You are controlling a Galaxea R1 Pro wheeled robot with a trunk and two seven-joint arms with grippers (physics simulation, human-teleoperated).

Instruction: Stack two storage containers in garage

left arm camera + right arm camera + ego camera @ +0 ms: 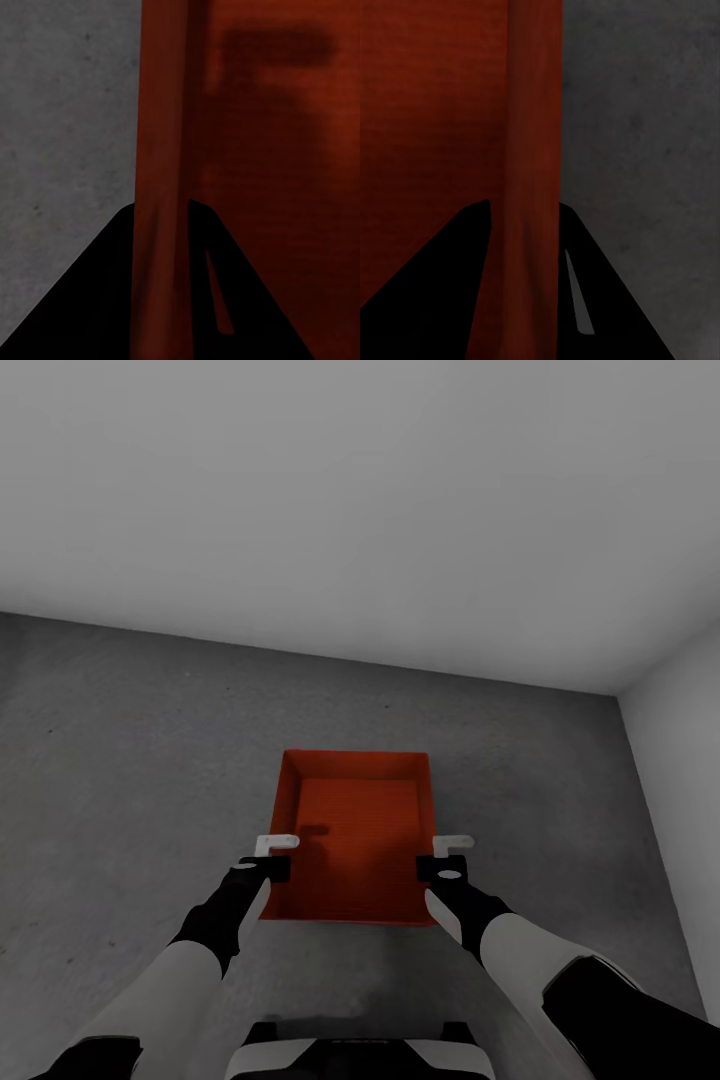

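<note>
One orange-red open-top storage container (355, 830) sits low over the dark grey garage floor (130, 760), straight ahead of me. My left gripper (278, 852) is shut on its left side wall (161, 150), with one dark finger on each side of the wall. My right gripper (452, 852) is shut on the right side wall (534, 112) in the same way. The bin is empty, with a ribbed bottom. Whether it rests on the floor or hangs just above it, I cannot tell.
A plain grey-white wall (350, 510) runs across a short way beyond the container. It meets a second wall (690, 780) in a corner at the right. Bare concrete stretches away to the left of the bin.
</note>
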